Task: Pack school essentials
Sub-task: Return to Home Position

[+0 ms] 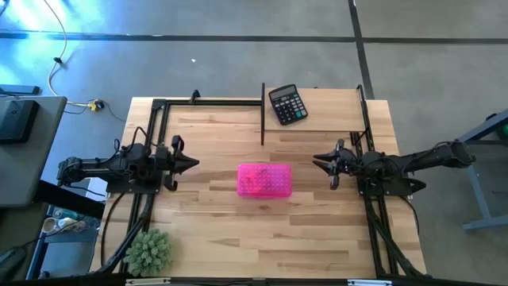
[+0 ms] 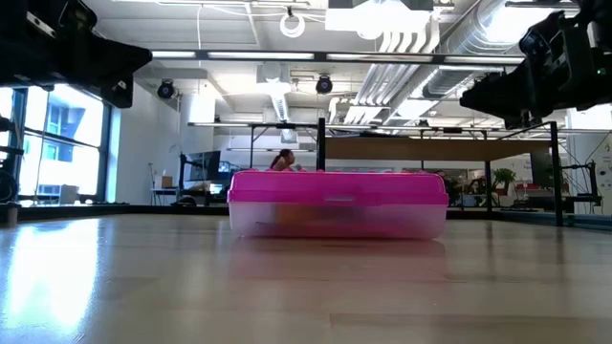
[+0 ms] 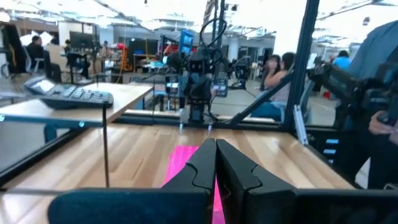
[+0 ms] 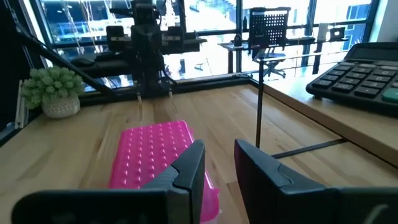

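pale wood of the table [image 2: 306, 287] was seen closest, and at its middle the pink supply box [image 1: 264, 180] was set with its lid closed. the school essentials [image 2: 311, 218] were perhaps shown as a dim orange blur through its clear base. left gripper [image 3: 216, 146] was held at the left side, fingers pressed together. right gripper [image 4: 219, 148] was held opposite, fingers parted narrowly. both were kept well apart from the box.

No readable text anywhere; the black calculator [image 1: 287, 104] probably has key markings, but they are too small to make out.
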You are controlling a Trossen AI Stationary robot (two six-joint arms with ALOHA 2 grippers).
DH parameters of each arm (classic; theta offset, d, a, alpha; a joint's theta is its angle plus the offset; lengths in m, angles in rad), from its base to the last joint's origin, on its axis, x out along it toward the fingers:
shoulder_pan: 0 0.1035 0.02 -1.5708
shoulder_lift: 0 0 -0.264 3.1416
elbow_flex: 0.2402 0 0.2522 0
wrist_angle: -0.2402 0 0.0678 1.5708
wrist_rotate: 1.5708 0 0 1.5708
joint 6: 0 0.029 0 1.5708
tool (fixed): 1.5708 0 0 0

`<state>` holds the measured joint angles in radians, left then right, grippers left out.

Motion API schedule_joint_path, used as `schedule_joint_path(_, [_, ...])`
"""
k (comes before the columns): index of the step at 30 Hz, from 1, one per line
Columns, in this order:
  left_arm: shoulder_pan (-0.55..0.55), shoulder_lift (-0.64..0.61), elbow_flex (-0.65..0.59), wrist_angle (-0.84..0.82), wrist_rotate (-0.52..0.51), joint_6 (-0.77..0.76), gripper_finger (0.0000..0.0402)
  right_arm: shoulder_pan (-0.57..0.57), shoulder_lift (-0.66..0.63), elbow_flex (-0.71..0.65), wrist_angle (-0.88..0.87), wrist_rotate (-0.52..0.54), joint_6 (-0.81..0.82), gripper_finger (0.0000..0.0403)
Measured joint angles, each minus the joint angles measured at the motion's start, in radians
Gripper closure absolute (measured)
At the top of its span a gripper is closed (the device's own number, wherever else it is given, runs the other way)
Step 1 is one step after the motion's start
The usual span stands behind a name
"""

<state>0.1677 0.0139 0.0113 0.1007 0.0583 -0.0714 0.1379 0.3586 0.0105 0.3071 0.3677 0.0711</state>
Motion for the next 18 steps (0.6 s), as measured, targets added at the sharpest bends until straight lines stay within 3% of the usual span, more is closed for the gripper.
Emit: schedule_joint_path(18, [0.0, 0.001, 0.0, -0.052, -0.044, -0.004, 0.0401, 0.0, 0.001, 0.0, 0.002, 0.011, 0.0, 0.0323])
